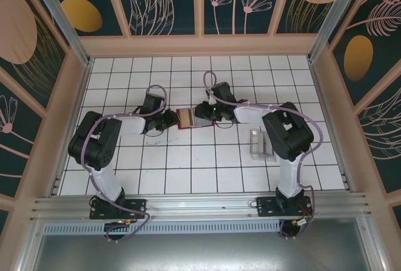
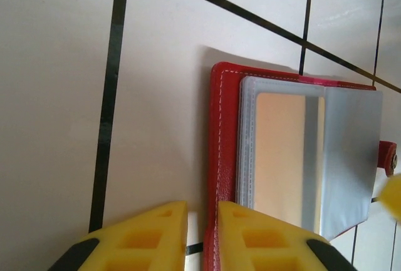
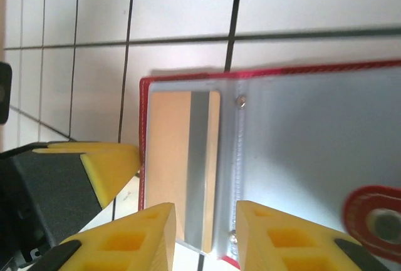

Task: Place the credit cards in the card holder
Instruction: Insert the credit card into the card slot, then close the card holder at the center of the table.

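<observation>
The card holder [image 1: 188,119] is found lying open and flat on the white tiled table [image 1: 188,171], about mid-table, directly between the two grippers. Its red outer edge [image 2: 222,158] and grey-blue inside [image 3: 313,133] are seen in the wrist views. The red clasp tab [image 3: 376,214] is noted on the leaf to the right. One credit card [image 2: 282,152] is seen against the grey-blue lining of the left leaf [image 3: 182,158], with a grey stripe down its face; whether it is fully seated in a pocket cannot be told. The left gripper [image 1: 169,119] is placed at the holder's left edge. In its own view [image 2: 202,221] the yellow fingers [image 2: 144,240] are parted by a narrow gap in which bare tile and a grout line are seen, with nothing clasped. The right gripper [image 1: 202,113] is placed at the holder's right side. In its view [image 3: 205,211] the fingers [image 3: 276,240] are held apart above the card's end and the fold, with nothing pinched; contact with the card cannot be confirmed. A finger of the left gripper [image 3: 109,164] is observed just beside the holder's red border. A clear slotted tray [image 1: 259,144] is noted well to the right and nearer, beside the right arm and apart from the holder. The table is enclosed by patterned panels [image 1: 163,2] at the far side and flanks.
</observation>
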